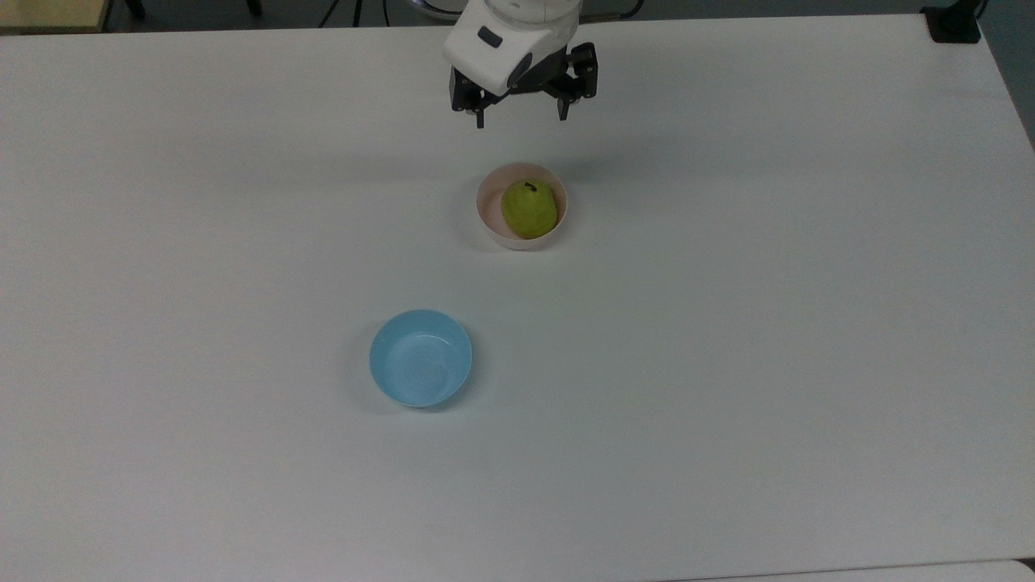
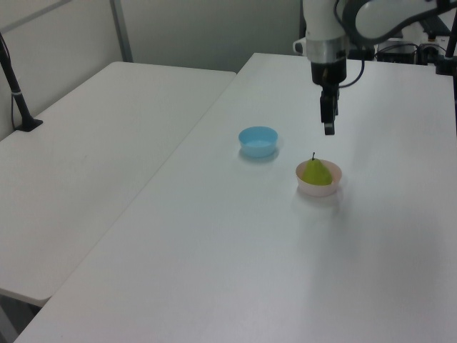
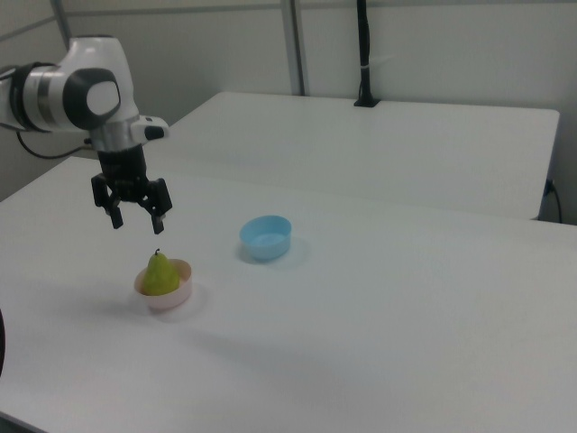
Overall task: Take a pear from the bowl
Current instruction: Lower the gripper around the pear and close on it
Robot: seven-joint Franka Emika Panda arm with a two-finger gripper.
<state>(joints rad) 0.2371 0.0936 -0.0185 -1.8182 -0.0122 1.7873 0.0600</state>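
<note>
One small yellow-green pear [image 1: 529, 208] with a short dark stem sits upright inside one small round pale pink plastic bowl [image 1: 491, 220] on the white table [image 1: 728, 323]. One light blue round bowl [image 1: 420, 357] of similar size stands well apart from it, toward the top view's lower left, and holds nothing. The single black two-finger gripper [image 1: 522, 120] on the white arm hangs in the air above the table, near the pink bowl and touching neither bowl nor fruit; its fingers [image 3: 115, 216] are spread wide and hold nothing.
</note>
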